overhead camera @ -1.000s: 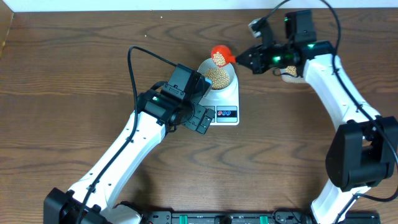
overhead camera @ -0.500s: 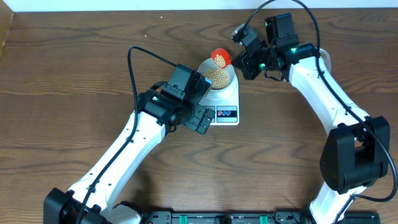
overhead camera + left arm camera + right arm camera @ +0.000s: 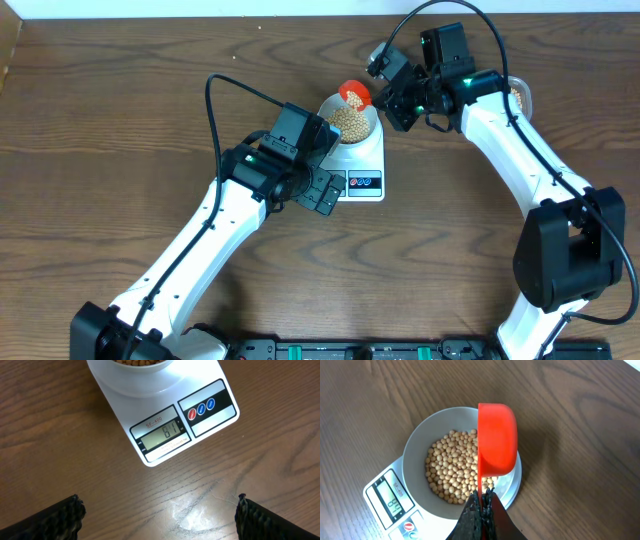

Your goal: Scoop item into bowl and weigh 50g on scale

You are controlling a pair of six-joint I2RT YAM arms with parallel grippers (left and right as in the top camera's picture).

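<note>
While pinching the tipped scoop (image 3: 496, 440) in right gripper (image 3: 481, 504) above the bowl (image 3: 416, 447) near the far edge, could dump excess beans (image 3: 451, 467), overshooting the scale (image 3: 165, 407); left gripper (image 3: 160, 520) spread.

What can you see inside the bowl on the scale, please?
Tan beans lie heaped across the bowl, hiding its floor. The red scoop, tipped on edge over the rim, covers some beans beneath it.
</note>
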